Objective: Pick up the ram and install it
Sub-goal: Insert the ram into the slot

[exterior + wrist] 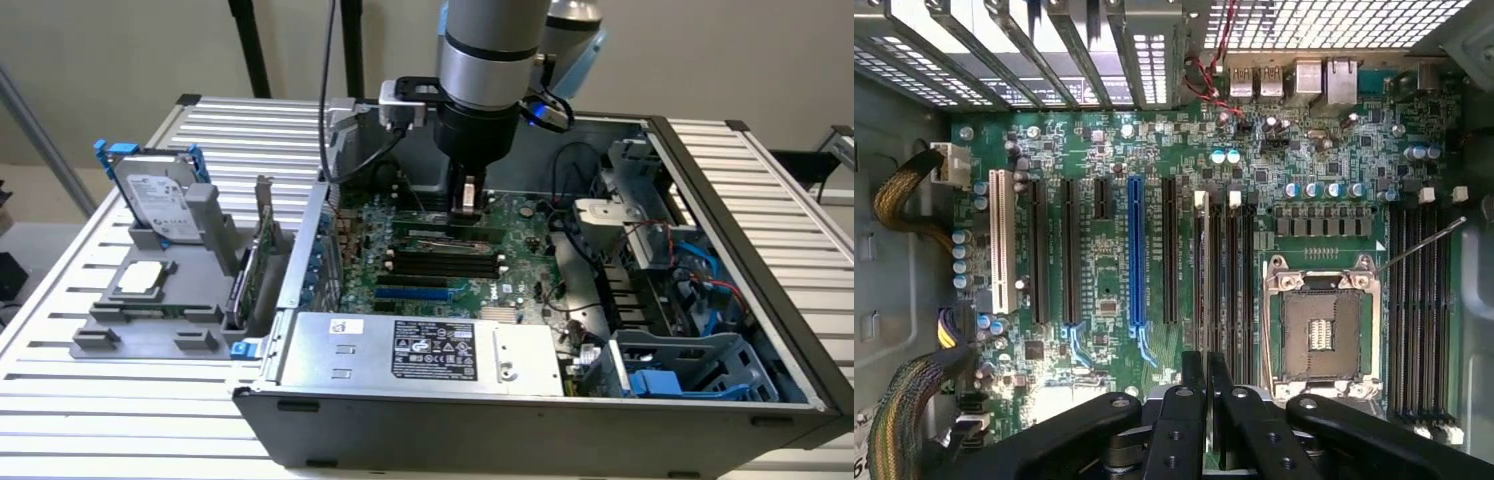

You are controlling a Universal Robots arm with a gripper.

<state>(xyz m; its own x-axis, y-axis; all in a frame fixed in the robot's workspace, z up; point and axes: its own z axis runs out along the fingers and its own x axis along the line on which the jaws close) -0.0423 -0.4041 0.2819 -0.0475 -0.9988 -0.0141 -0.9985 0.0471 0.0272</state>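
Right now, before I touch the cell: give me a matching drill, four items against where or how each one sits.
Items:
1. hard drive
2. square silver chip
3. power supply
4. tool

Places or states:
A. low inside the case, over the long black slots
B. lying flat on the grey rack
C. standing upright on the grey rack
D. silver box inside the case, label facing up

Pairs: 1-C, 2-B, 3-D, 4-A
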